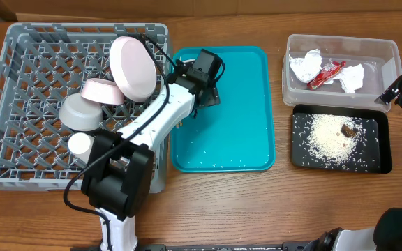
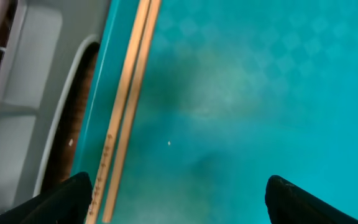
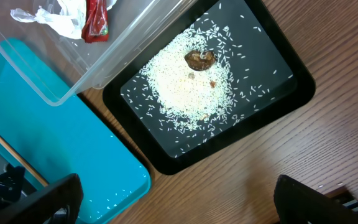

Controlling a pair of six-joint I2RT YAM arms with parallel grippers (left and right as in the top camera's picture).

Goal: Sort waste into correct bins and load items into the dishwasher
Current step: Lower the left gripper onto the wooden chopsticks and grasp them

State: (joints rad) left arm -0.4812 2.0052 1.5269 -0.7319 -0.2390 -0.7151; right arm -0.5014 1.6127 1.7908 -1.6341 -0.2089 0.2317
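While left gripper (image 2: 179,208) is hovering low over flat teal plastic tray (image 1: 246,111), fingers spread wide, pinching nothing, thin wooden chopsticks (image 2: 126,106) are lying along tray's left edge, just beside left finger. Grey lattice dish rack (image 1: 19,42), left of frame, is carrying large round white plate (image 1: 132,66), small white plate (image 1: 102,90), grey bowl (image 1: 81,111), small white cup (image 1: 80,144). Right gripper (image 3: 179,208) is hanging at far right, spread, empty. Loose white rice (image 1: 330,136) and brown lump (image 1: 347,130) are sitting in shallow black tray (image 1: 381,150), lower right; red snack wrapper (image 1: 325,73) and crumpled white paper (image 1: 304,66) in clear plastic tub (image 1: 340,40) above.

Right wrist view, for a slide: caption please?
Rice pile and brown lump in black tray, clear tub beside it.
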